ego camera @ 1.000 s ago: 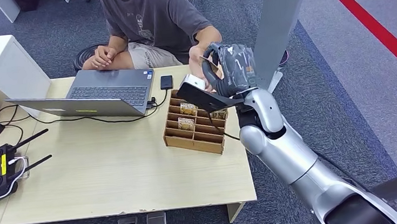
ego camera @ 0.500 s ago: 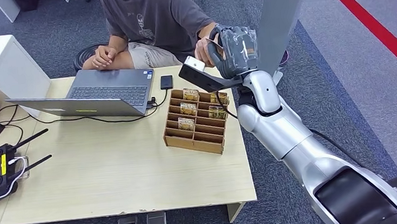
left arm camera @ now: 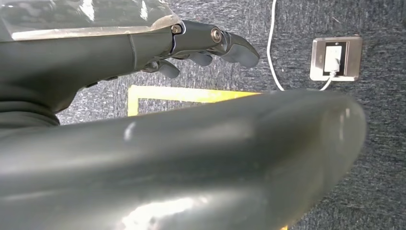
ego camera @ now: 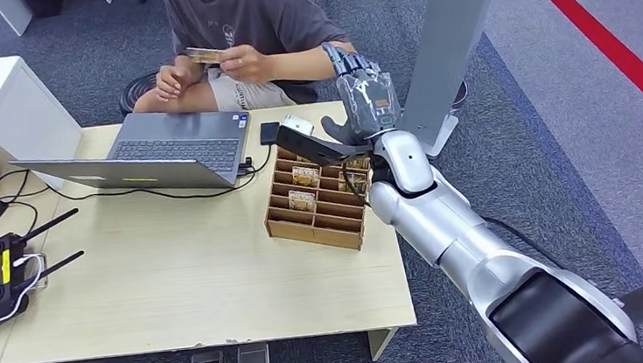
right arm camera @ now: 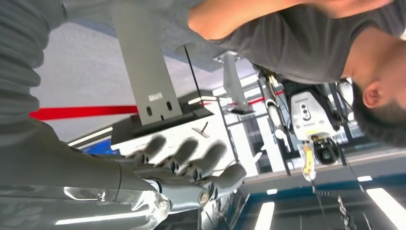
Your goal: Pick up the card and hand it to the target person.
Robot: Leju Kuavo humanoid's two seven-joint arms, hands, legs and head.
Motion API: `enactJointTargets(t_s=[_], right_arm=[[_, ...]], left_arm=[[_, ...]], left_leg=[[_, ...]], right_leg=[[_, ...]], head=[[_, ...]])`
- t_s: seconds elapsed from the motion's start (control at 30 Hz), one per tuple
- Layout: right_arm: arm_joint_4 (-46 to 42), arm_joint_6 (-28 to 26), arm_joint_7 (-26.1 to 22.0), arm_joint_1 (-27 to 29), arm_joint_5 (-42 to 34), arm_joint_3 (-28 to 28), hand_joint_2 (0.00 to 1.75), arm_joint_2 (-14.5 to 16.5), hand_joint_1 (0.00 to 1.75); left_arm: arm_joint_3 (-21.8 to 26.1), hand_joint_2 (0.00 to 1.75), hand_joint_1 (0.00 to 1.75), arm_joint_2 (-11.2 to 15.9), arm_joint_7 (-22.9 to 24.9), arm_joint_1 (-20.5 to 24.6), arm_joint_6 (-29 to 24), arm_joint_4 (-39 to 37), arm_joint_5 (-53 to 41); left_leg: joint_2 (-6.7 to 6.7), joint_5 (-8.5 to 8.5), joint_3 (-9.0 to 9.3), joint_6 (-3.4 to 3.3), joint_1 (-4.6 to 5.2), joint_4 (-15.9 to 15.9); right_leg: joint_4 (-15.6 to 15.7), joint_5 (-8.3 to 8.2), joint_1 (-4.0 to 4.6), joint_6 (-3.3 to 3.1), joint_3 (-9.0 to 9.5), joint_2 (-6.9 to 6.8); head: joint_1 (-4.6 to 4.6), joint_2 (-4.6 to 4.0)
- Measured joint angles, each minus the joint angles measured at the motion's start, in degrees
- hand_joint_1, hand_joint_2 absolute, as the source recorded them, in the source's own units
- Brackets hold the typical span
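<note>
Head view: card point(ego camera: 204, 55) pinched in one of the person's hands point(ego camera: 242, 63), long axis roughly level, running left to right across the chest. Right hand point(ego camera: 365, 92) raised beside the wooden rack point(ego camera: 315, 201), fingers point(ego camera: 348, 59) spread, holding nothing. Left hand point(left arm camera: 143, 45) hanging, fingers loosely extended, empty.

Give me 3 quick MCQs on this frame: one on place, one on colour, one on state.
1. Where is the card?
A. in the person's hand
B. on the laptop
C. in the right hand

2. What colour is the floor stripe?
A. yellow
B. red
C. white

3. What state is the right hand in?
A. gripping a card
B. closed in a fist
C. open and empty

Answers: 1 A, the person holds it at chest height. 2 B, it is plainly red. 3 C, its fingers are spread with nothing in them.
</note>
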State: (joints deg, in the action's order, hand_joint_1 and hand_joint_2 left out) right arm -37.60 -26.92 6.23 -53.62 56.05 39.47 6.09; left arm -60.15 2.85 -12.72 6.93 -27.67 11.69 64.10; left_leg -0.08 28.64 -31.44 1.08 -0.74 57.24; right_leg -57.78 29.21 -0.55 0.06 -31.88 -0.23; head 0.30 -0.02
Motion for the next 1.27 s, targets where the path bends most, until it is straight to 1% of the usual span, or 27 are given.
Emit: enactJointTargets(t_s=[0.1, 0.2, 0.4, 0.57, 0.7, 0.77, 0.9, 1.0, 1.1, 1.27], right_arm=[[0.68, -0.41, -0.99, 0.83, -1.99, 0.09, 1.75, 0.4, 0.0], [0.78, -1.58, -3.45, 1.9, -6.32, -0.01, 1.75, 0.68, 0.0], [-1.93, -4.49, -10.74, 5.48, -22.77, -1.3, 1.75, 0.78, 0.0], [-7.72, -7.53, -13.82, 11.14, -34.29, -2.35, 1.75, 0.08, 0.0], [-13.19, -8.82, -15.24, 16.14, -40.51, -2.86, 1.75, -1.13, 0.0], [-15.93, -8.2, -16.13, 18.64, -43.79, -2.92, 1.75, -1.67, 0.0], [-19.97, -5.92, -19.17, 23.57, -52.76, -2.98, 1.75, -2.18, 0.0], [-21.38, -5.55, -20.69, 25.53, -55.38, -2.9, 1.75, -2.25, 0.0], [-22.18, -5.52, -21.29, 27.24, -56.28, -2.69, 1.75, -2.25, 0.0], [-22.55, -8.21, -21.78, 30.35, -52.89, -1.59, 1.75, -2.2, 0.0]], left_arm=[[0.0, 0.0, 0.0, 0.07, 0.25, 0.01, -0.05, 0.0, 0.22], [0.02, 0.0, 0.0, 0.14, 0.44, 0.0, -0.32, 0.0, 0.64], [0.04, 0.0, 0.0, 0.15, 0.57, 0.0, -0.68, 0.0, 1.26], [0.04, 0.0, 0.0, 0.18, 0.6, -0.03, -0.55, 0.0, 1.3], [0.04, 0.0, 0.0, 0.25, 0.5, -0.07, -0.48, 0.0, 1.3], [0.04, 0.0, 0.0, 0.26, 0.51, -0.09, -0.54, 0.0, 1.3], [0.04, 0.0, 0.0, 0.26, 0.9, -0.12, -1.08, 0.0, 1.46], [0.04, 0.0, 0.0, 0.24, 1.25, -0.12, -1.44, 0.0, 1.7], [0.04, 0.0, 0.0, 0.23, 1.68, -0.12, -1.81, 0.0, 1.83], [0.04, 0.0, 0.0, 0.23, 2.55, -0.11, -2.4, 0.0, 1.91]], left_leg=[[0.0, 0.0, 0.0, 0.0, 0.0, 0.0], [0.0, 0.0, 0.01, 0.0, 0.0, 0.0], [0.01, 0.0, 0.03, 0.0, 0.0, 0.0], [0.01, 0.0, 0.06, 0.0, 0.0, 0.0], [0.03, 0.01, 0.05, 0.0, 0.0, 0.0], [0.03, 0.01, 0.06, 0.0, 0.0, 0.0], [0.03, 0.01, 0.04, 0.0, 0.0, 0.0], [0.03, 0.01, 0.05, 0.0, 0.0, 0.0], [0.03, 0.01, 0.04, 0.0, 0.0, -0.01], [0.02, 0.01, 0.01, 0.0, 0.0, -0.01]], right_leg=[[0.0, 0.0, 0.0, 0.0, 0.0, 0.0], [0.0, 0.0, 0.0, 0.0, 0.0, 0.0], [0.0, 0.0, 0.0, 0.0, 0.0, 0.01], [0.01, 0.0, 0.0, 0.0, 0.0, 0.01], [0.02, 0.01, 0.0, -0.01, 0.0, 0.03], [0.02, 0.01, 0.0, -0.01, 0.01, 0.02], [0.02, 0.02, 0.0, -0.02, 0.0, 0.02], [0.02, 0.02, 0.0, -0.02, 0.01, 0.02], [0.02, 0.02, 0.0, -0.02, 0.01, 0.02], [0.02, 0.02, 0.0, -0.02, 0.0, 0.02]], head=[[-0.02, 0.0], [-0.03, 0.0], [0.01, 0.0], [-0.01, 0.0], [-0.01, 0.0], [-0.02, 0.0], [-0.03, 0.0], [-0.04, 0.0], [-0.02, 0.0], [0.02, 0.0]])
